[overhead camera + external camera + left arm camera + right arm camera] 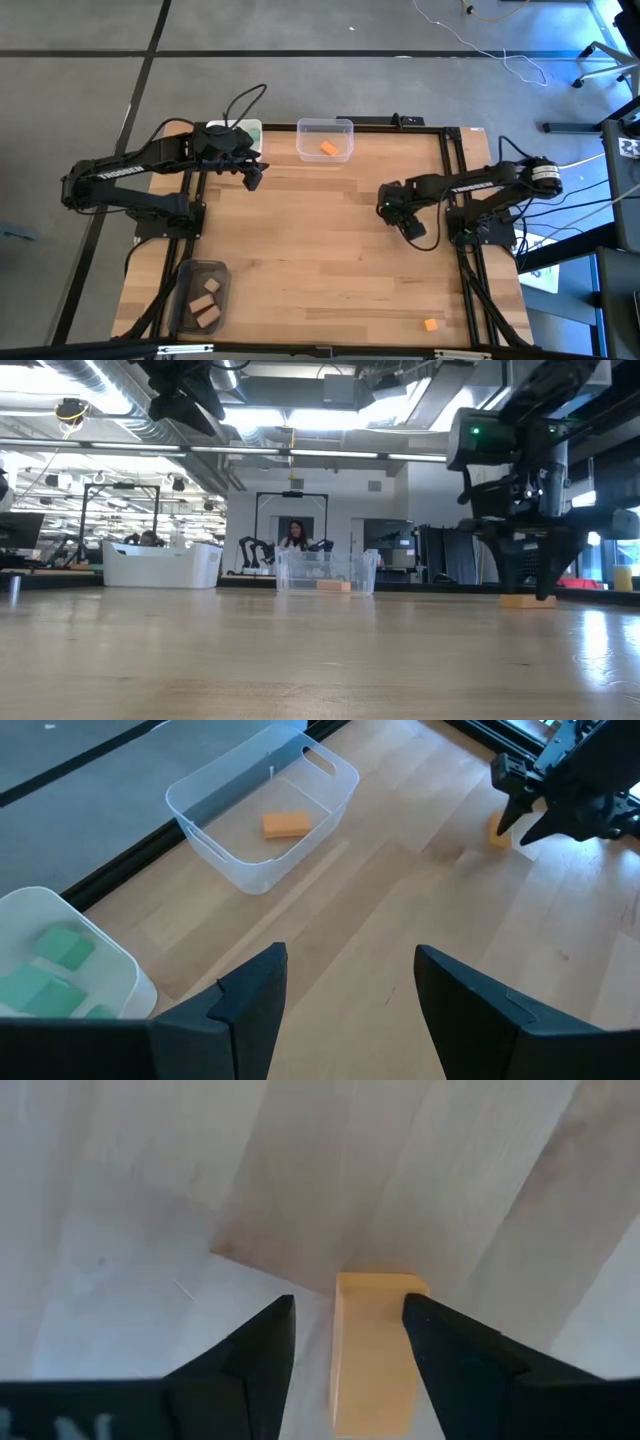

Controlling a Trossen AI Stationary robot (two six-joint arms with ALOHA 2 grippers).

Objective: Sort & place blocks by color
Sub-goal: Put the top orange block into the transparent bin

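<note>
An orange block (375, 1360) lies flat on the table at the right, seen too in the low view (522, 601) and the left wrist view (499, 831). My right gripper (347, 1308) points down over it, open, one finger on each side of the block, low by the table (540, 588). In the high view this gripper (408, 222) hides the block. My left gripper (350, 960) hangs open and holds nothing, above the table's far left (254, 178). Another orange block (430, 324) lies near the front edge. My right gripper comes from above with its fingers across the block's width. One finger (450, 1350) stands right at the block's side (408, 1330), and whether it touches I cannot tell. A gap shows between the other finger (250, 1355) and the block, which rests on the table.
A clear bin (325, 128) at the far edge holds one orange block (328, 148). A white bin (244, 127) at the far left holds green blocks (45, 965). A dark grey bin (189, 283) at the near left holds tan blocks (207, 300). Bare wood lies between.
</note>
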